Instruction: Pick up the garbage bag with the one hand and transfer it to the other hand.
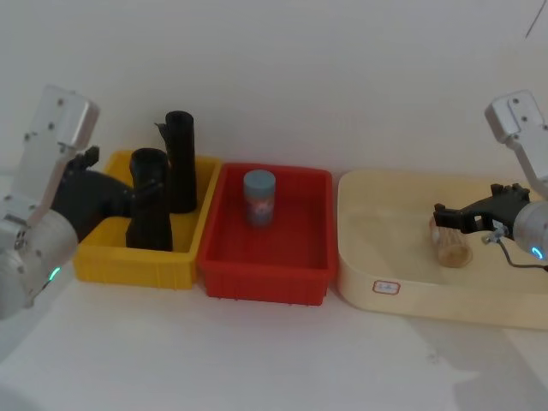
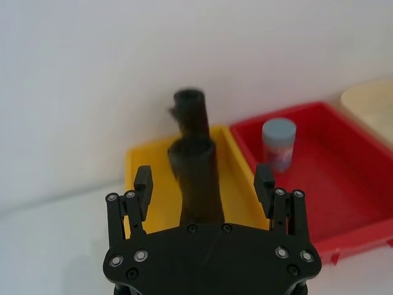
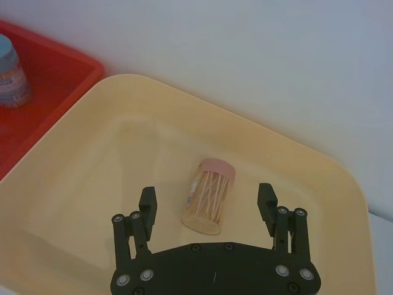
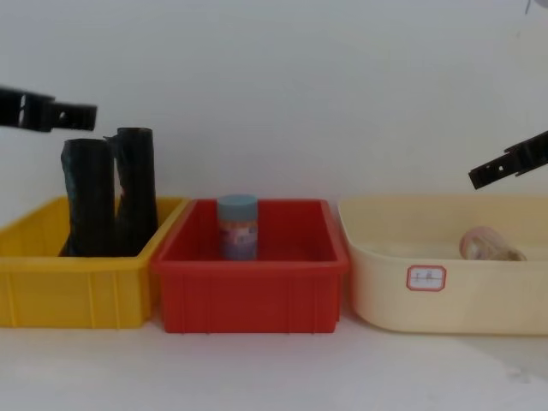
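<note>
the garbage bag (image 1: 150, 210) stands upright in the yellow bin (image 1: 128, 265), with a taller slim roll (image 1: 181, 158) just behind it. the left gripper (image 2: 204, 175) faces its upper part, fingers spread wide and empty. past the red bin (image 1: 261, 278) and its blue-capped jar (image 1: 259, 197), the right gripper (image 3: 206, 195) hangs wide open above a toothpick jar (image 3: 207, 209) in the cream tray (image 1: 428, 300).

Left claw (image 2: 204, 178) spread wide, held aloft; right claw (image 3: 207, 196) likewise spread.

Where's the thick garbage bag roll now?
Head view, robot's left: the garbage bag stands in the yellow bin, in front of the taller roll.
</note>
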`<state>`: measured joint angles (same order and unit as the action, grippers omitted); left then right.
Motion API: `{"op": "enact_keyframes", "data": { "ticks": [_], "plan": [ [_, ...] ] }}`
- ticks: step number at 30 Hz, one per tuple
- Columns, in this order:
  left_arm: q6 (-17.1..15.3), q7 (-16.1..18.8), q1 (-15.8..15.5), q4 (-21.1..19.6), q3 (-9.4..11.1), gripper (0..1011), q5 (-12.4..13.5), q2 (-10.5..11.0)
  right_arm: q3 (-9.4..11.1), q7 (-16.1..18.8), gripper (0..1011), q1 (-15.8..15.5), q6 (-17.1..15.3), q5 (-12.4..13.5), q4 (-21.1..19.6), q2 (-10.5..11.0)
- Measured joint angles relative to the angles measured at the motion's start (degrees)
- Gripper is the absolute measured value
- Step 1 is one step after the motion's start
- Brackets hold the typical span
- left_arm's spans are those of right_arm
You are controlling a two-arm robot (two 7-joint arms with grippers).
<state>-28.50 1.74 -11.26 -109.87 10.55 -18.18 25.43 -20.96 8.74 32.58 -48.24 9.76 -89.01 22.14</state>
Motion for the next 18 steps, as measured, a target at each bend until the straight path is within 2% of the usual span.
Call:
{"op": "enact_keyframes", "data": {
  "ticks": [3, 8, 13, 18],
  "plan": [
    [-0.93, -0.34, 0.7, 0.64, -0.97, 1000, -0.92, -0.21, 0.0, 0.0, 1000, 0.0, -0.02, 0.0, 0.02, 0.01],
    [-1.58, -1.36, 1.29, 3.88, -2.09, 1000, -2.53, -1.11, 0.0, 0.0, 1000, 0.0, -0.04, 0.0, 0.03, 0.01],
    [-1.36, -2.69, 0.36, 7.8, -2.05, 1000, -3.22, -2.0, 0.01, 0.0, 1000, 0.0, -0.05, 0.01, 0.03, 0.01],
    [0.05, -4.49, -2.0, 12.71, -1.02, 1000, -3.35, -3.02, 0.0, 0.0, 999, 0.0, -0.05, 0.01, 0.03, 0.01]
  ]
}}
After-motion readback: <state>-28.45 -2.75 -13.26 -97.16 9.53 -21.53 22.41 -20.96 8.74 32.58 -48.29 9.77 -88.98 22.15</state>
